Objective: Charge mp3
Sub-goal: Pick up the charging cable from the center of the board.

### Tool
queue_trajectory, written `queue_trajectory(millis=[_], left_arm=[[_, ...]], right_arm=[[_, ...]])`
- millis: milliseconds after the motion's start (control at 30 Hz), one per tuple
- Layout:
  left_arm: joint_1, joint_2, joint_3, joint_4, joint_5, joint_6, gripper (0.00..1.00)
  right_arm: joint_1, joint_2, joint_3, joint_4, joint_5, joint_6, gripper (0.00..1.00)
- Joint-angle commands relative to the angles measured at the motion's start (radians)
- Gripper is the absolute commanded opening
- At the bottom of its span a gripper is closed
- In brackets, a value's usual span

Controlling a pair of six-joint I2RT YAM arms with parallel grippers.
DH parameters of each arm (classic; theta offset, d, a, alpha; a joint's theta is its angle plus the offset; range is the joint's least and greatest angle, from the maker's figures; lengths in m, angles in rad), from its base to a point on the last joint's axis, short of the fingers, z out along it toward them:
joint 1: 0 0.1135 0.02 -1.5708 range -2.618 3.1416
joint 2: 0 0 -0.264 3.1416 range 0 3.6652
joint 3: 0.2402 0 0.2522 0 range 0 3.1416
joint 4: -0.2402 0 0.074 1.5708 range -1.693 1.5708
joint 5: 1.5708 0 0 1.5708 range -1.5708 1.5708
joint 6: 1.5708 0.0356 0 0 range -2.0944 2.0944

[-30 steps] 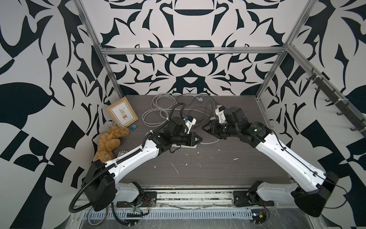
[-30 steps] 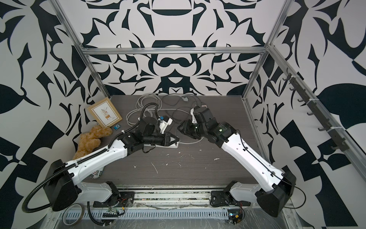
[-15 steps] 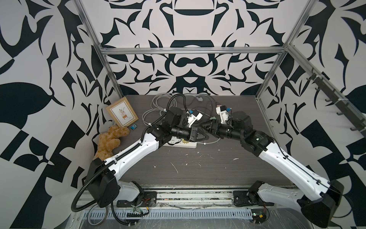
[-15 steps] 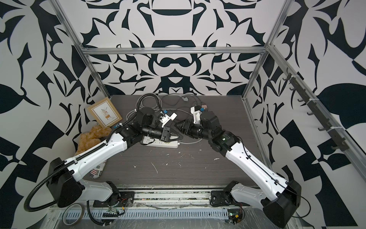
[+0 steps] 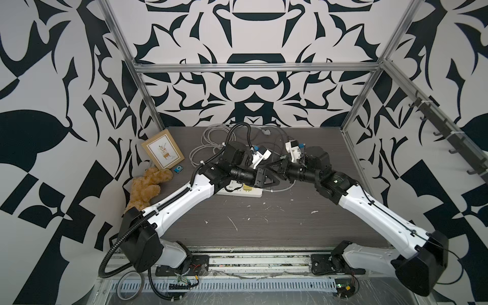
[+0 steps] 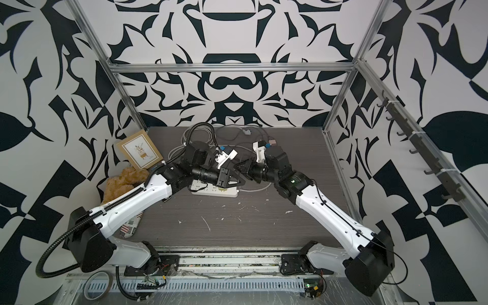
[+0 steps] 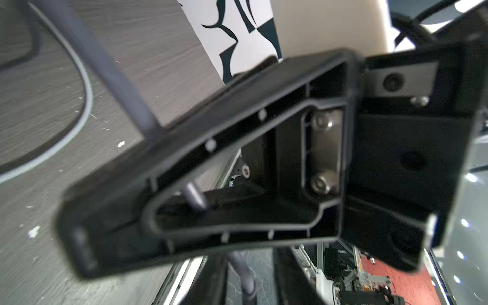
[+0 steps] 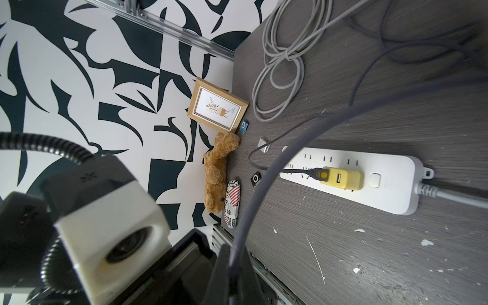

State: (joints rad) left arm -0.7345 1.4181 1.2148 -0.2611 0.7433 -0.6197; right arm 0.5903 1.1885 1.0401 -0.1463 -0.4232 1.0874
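Observation:
The mp3 (image 5: 178, 169) is a small bright-blue square lying flat by the picture frame at the table's left; it also shows in the right wrist view (image 8: 244, 126). Both grippers meet in the air above the white power strip (image 5: 237, 192), far from the mp3. My right gripper (image 8: 235, 277) is shut on a dark grey cable (image 8: 343, 109). My left gripper (image 7: 250, 280) faces it with fingers apart, and the same cable (image 7: 244, 272) runs loose through the gap. In both top views the left gripper (image 5: 277, 180) and the right gripper (image 5: 276, 169) nearly touch.
A yellow charger cube (image 8: 343, 178) with a dark plug (image 8: 317, 174) sits in the power strip (image 8: 383, 184). A small black device (image 8: 255, 179), a teddy bear (image 8: 219, 171), a striped tube (image 8: 232, 203), a picture frame (image 8: 217, 107) and coiled grey cable (image 8: 282, 66) lie nearby.
The arms came together over the power strip. The right gripper closed on the cable, and the left gripper, shut before, opened around it.

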Motion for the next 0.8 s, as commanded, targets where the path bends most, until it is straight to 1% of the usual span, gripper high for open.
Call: queue_trajectory(millis=[0, 67, 100, 133, 167, 200, 233, 267, 367, 433, 500, 633, 667, 767], left_arm=[[0.014, -0.051, 0.037, -0.117, -0.362, 0.062, 0.76], [0.013, -0.118, 0.024, -0.171, -0.684, 0.024, 0.8], [0.003, -0.18, -0.014, -0.145, -0.826, -0.024, 0.82], [-0.008, -0.24, -0.073, -0.062, -0.906, -0.047, 0.89], [-0.029, -0.285, -0.128, 0.025, -0.991, -0.076, 0.99], [-0.058, -0.325, -0.184, 0.125, -1.078, -0.104, 0.99], [-0.079, -0.346, -0.218, 0.218, -1.123, -0.118, 0.99], [-0.096, -0.344, -0.219, 0.26, -1.146, -0.126, 0.99], [-0.151, -0.275, -0.141, 0.27, -1.196, -0.158, 0.99], [-0.184, -0.222, -0.106, 0.293, -1.235, -0.194, 1.0], [-0.204, -0.188, -0.092, 0.337, -1.285, -0.192, 0.99], [-0.203, -0.151, -0.056, 0.349, -1.316, -0.182, 0.97], [-0.201, -0.117, -0.051, 0.347, -1.323, -0.178, 0.96], [-0.182, -0.104, -0.047, 0.352, -1.308, -0.18, 0.9]], right_arm=[[-0.054, 0.003, 0.08, -0.017, 0.091, 0.1, 0.0], [-0.112, 0.035, 0.159, -0.079, 0.206, 0.183, 0.0], [-0.134, 0.06, 0.188, -0.075, 0.265, 0.24, 0.0], [-0.143, 0.087, 0.22, -0.057, 0.318, 0.301, 0.0], [-0.144, 0.126, 0.25, -0.06, 0.362, 0.341, 0.0], [-0.142, 0.171, 0.303, -0.062, 0.383, 0.372, 0.0], [-0.134, 0.22, 0.368, -0.067, 0.382, 0.388, 0.0], [-0.121, 0.252, 0.42, -0.075, 0.388, 0.398, 0.0], [-0.074, 0.323, 0.524, -0.085, 0.426, 0.42, 0.0], [-0.055, 0.344, 0.541, -0.071, 0.445, 0.451, 0.0], [-0.046, 0.361, 0.544, -0.052, 0.432, 0.478, 0.0], [-0.028, 0.376, 0.551, -0.043, 0.422, 0.502, 0.0], [-0.027, 0.378, 0.552, -0.04, 0.418, 0.505, 0.0], [-0.026, 0.376, 0.553, -0.041, 0.411, 0.504, 0.0]])
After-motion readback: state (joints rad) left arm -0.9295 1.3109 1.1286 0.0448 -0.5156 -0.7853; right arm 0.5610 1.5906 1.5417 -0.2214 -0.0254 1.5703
